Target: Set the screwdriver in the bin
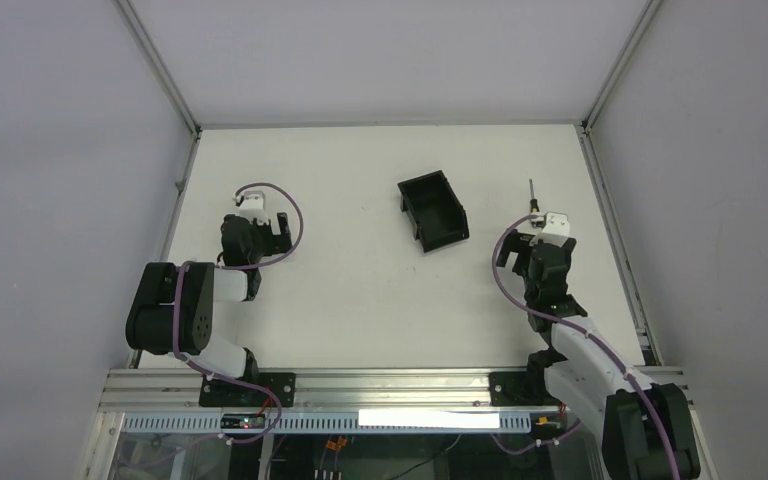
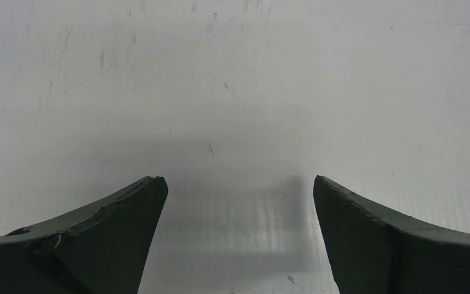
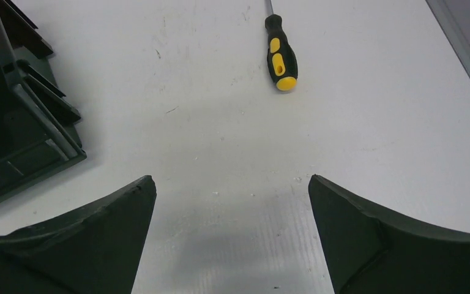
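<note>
The screwdriver lay flat on the table, right of the bin and apart from it, outside its walls. The right gripper hung just short of the yellow handle end, fingers apart and holding nothing. Well left of the bin, the left gripper was spread too.

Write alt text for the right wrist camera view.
A black-and-yellow screwdriver lies on the white table, ahead of the open right gripper, whose two dark fingers frame the bottom edge. A corner of the black bin shows at the left edge.
</note>
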Motion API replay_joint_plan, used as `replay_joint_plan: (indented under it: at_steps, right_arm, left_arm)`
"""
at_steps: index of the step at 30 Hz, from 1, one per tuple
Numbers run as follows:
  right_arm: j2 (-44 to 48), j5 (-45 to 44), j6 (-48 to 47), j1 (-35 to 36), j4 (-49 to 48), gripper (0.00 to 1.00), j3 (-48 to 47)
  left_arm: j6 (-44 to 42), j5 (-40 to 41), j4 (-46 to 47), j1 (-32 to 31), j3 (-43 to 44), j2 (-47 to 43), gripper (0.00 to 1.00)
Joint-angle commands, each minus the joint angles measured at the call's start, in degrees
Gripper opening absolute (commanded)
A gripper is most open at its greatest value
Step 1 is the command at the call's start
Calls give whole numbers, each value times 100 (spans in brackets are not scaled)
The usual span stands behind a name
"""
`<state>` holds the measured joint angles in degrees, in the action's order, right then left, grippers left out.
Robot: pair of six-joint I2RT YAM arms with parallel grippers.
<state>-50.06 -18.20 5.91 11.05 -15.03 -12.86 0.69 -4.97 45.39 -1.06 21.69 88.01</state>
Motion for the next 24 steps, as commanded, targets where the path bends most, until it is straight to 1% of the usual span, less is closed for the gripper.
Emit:
replay_joint_plan:
  at_steps: [1,4,5,7,8,10,11,12,15,17,18,19,22,24]
  right_arm:
    - [311,-71,113,-24,-146,99,-227]
    - [453,-92,128,-24,-36,99,-319]
    - [457,-172,137,-30,156,99,-447]
    - [306,-279,131,-43,852,99,-1126]
    - [157,-279,131,-66,1296,99,-1622]
    - [-344,-320,242,-166,2704,99,-2758]
    - [-713,-235,331,-318,3545,99,-3573]
    - [-1118,-85,415,-420,4013,99,-3950]
    - [-2422,389,513,-991,5684,99,-5710]
    - [-3211,630,376,-1152,6166,99,-6444]
    - [-3542,793,262,-1266,6260,99,-6705]
    - [-3951,977,156,-1346,6266,99,-6921]
    - [-4724,1353,-63,-1541,6362,99,-7513]
    - [-5408,1573,-244,-1630,6502,97,-7900]
  left_arm:
    - [10,-17,155,-8,-16,-161,99]
    - [10,-17,159,-8,-16,-156,99]
    - [10,-21,161,-8,-16,-163,99]
    - [10,-21,155,-8,-16,-160,99]
    - [10,-21,155,-8,-16,-153,99]
    - [10,-20,155,-8,-16,-161,99]
    - [10,-17,151,-8,-16,-154,99]
    - [10,-20,154,-8,-16,-159,99]
    - [6,-22,154,-8,-16,-153,99]
    - [10,-15,144,-8,-15,-153,99]
    - [10,-19,153,-6,-16,-161,99]
    - [6,-22,153,-8,-16,-154,99]
    - [10,-13,150,-8,-16,-161,99]
    - [10,-20,155,-8,-16,-160,99]
